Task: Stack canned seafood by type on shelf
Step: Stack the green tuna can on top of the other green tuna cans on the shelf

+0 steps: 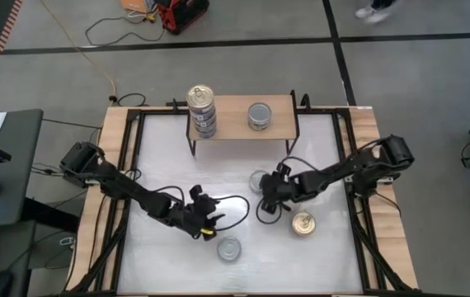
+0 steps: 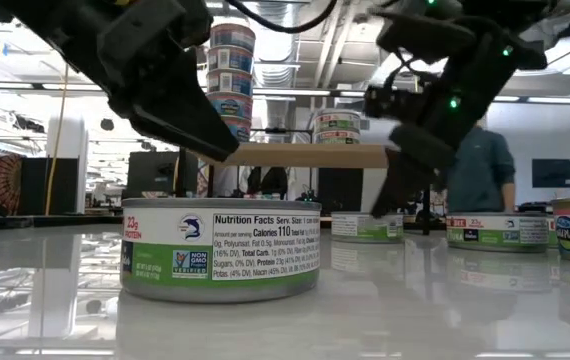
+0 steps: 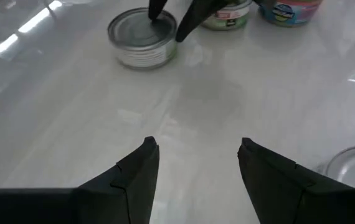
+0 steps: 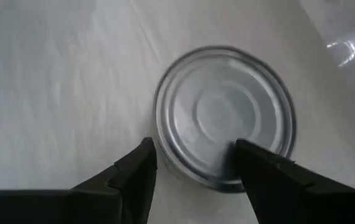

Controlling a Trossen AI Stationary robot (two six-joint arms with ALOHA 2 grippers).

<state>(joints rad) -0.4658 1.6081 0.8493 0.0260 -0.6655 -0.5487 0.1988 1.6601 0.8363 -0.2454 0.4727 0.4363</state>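
Tabletop [image 1: 169, 148]: white, wood-framed; bare stretches at the left and along the near edge give the most room.
Shelf [image 1: 243, 115]: light wood board at the far edge, centred; a stack of tins [image 1: 202, 111] on its left end, a stack of two tins right of middle, board bare between and beside them.
Left arm: reaches in from the left; left claw [image 1: 206, 219] hangs mid-table with fingers spread and nothing between them, a silver tin [image 1: 229, 248] just beside it.
Right arm: comes from the right; right claw [image 1: 268, 196] is over a silver-topped tin [image 4: 225, 115], fingers parted around its rim, not clenched.
Gold tin [image 1: 303, 223]: on the tabletop near the right claw, apart from it.
High view only: layout of shelf and arms.
Low view only: green label on the nearest tin [image 2: 221, 247]; a person behind the table.
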